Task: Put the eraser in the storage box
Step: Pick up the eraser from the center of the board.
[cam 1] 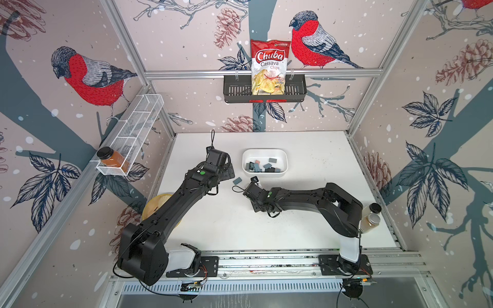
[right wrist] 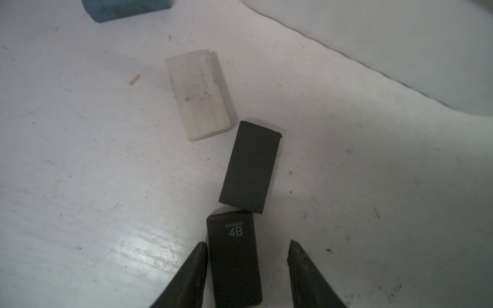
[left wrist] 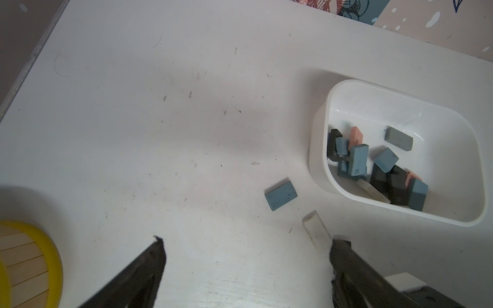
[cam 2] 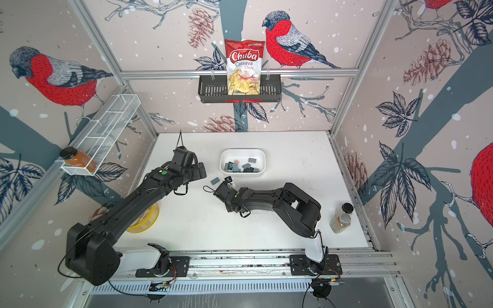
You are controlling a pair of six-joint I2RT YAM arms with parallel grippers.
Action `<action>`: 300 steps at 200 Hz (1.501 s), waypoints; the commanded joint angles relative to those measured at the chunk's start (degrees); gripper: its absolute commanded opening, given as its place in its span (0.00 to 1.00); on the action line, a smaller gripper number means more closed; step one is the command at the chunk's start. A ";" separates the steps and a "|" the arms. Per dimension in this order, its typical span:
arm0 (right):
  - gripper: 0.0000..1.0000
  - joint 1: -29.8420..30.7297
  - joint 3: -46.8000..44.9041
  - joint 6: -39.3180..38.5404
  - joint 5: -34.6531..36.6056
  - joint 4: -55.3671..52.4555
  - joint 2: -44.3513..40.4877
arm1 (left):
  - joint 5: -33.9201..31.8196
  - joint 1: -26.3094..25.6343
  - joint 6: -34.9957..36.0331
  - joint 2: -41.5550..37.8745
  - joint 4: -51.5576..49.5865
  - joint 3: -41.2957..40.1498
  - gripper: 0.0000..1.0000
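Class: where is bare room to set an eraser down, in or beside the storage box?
Free: far half of the storage box; table between box and right wall. Crowded: its near half, piled erasers; table before it, loose erasers.

The shallow white plastic storage box holds small erasers in blue-grey, black, salmon pink, grey and cream. On the white desk, which has dark scuff marks, lie a blue speckled eraser, a cream-white eraser, a plain black eraser and a black eraser with white "4B" print.

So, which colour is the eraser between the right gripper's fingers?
The eraser is black with white 4B print; right wrist view shows it best.
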 commanded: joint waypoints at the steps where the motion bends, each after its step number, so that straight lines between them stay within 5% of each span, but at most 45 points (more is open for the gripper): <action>1: 0.49 0.03 0.59 -0.21 -0.46 -0.94 0.72 | 0.26 0.28 0.40 -0.03 1.24 -0.12 0.97; 134: 0.28 -0.10 -0.67 1.14 -1.71 -1.74 -0.85 | 0.19 0.55 0.24 0.47 1.10 -0.08 0.97; 255: 0.24 -1.13 -0.44 1.05 1.35 -4.25 -8.45 | 1.29 0.90 0.01 2.70 0.37 0.17 0.97; 300: 0.23 -6.42 1.18 -1.84 -0.15 -4.43 -13.31 | 4.38 0.91 0.96 5.32 0.69 0.51 0.96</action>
